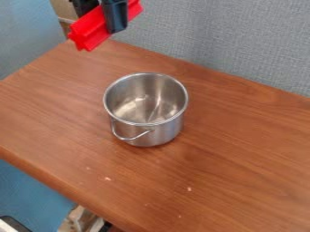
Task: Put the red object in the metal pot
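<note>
The red object [90,32], a bright red ridged bar, hangs in the air near the top left, tilted down to the left. My gripper [112,16] is shut around its middle; only the dark fingers show at the frame's top edge. The metal pot [147,108], shiny and round with a thin wire handle at its front, stands empty on the wooden table, below and to the right of the held bar.
The brown wooden table [230,172] fills most of the view, with its front edge running diagonally at the lower left. A grey-blue wall [230,36] rises behind it.
</note>
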Action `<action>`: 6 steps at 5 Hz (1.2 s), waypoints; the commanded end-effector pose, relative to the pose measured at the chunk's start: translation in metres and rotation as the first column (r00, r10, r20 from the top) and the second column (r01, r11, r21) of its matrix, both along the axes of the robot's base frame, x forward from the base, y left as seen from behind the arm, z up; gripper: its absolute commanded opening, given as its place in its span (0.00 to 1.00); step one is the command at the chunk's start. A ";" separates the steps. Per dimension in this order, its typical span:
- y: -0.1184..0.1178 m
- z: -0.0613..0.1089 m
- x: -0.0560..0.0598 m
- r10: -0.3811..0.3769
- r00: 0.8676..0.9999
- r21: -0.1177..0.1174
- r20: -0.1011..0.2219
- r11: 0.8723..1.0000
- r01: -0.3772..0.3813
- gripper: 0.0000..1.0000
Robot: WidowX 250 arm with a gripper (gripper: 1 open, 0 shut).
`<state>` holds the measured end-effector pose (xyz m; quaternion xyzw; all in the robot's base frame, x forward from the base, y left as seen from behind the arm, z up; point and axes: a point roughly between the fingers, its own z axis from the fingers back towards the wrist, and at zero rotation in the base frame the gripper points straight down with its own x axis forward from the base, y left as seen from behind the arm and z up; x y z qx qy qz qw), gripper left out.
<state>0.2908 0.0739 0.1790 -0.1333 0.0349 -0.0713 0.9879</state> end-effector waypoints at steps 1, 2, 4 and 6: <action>-0.001 0.008 -0.006 -0.019 0.999 0.014 0.034 1.000 0.018 0.00; -0.015 0.004 -0.009 -0.042 0.999 0.006 0.025 0.999 0.041 0.00; -0.044 0.010 -0.012 -0.088 0.996 -0.005 0.032 0.996 0.088 0.00; -0.045 0.013 -0.015 -0.078 0.996 -0.009 0.037 0.997 0.079 0.00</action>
